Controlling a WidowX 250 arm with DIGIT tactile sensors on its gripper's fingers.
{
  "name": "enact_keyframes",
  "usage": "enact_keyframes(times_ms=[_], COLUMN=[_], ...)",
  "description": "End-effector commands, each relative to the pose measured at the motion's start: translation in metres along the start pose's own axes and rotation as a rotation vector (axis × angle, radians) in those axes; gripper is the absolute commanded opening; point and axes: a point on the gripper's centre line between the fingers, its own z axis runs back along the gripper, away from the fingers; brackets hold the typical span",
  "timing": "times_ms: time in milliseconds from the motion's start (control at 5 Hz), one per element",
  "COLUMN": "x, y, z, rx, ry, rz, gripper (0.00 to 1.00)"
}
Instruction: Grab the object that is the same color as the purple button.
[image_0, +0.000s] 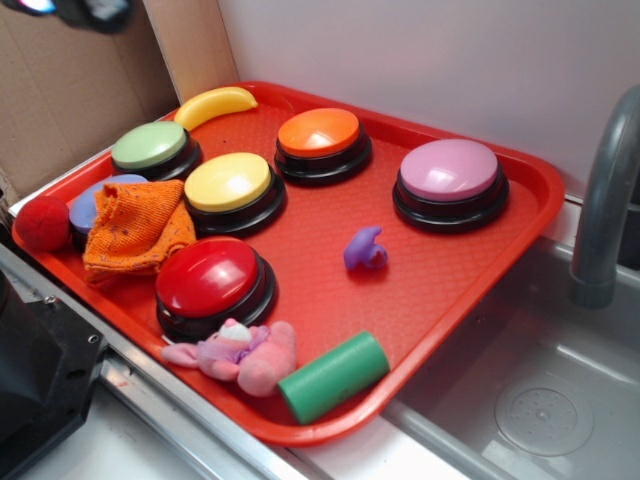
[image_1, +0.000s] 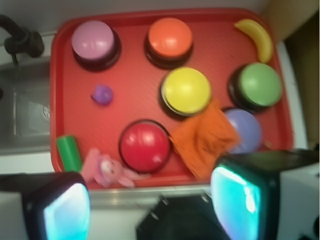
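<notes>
The small glossy purple object (image_0: 364, 250) with a curled tip lies on the red tray (image_0: 470, 270), between the purple button (image_0: 449, 172) and the green cylinder (image_0: 333, 376). From the wrist camera, high above the tray, the object (image_1: 102, 94) shows left of centre, below the purple button (image_1: 92, 41). My gripper (image_1: 150, 210) hangs over the tray, well above the height of the object. Its two fingers (image_1: 62, 210) stand wide apart with nothing between them. In the exterior view only a dark blur at the top left edge shows of the arm.
The tray also carries orange (image_0: 320, 133), yellow (image_0: 228, 182), green (image_0: 150, 146) and red (image_0: 207, 277) buttons. A bluish button (image_0: 92, 204) lies partly under an orange cloth (image_0: 133, 228). A banana (image_0: 214, 104), red ball (image_0: 42, 222) and pink plush toy (image_0: 240, 355) are there too. A sink with faucet (image_0: 606, 200) is right.
</notes>
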Motion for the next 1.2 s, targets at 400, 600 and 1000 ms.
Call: enact_keyframes(times_ms=[400,600,1000], x=[0.057,0.068,0.068], y=[-0.044,-0.041,-0.046], z=[-0.116,-0.136,-0.183], rx=[0.052,0.069,0.080], ry=[-0.046,-0.016,0.051], rz=[0.131,0.102,0.060], gripper=[1.00,1.00,1.00])
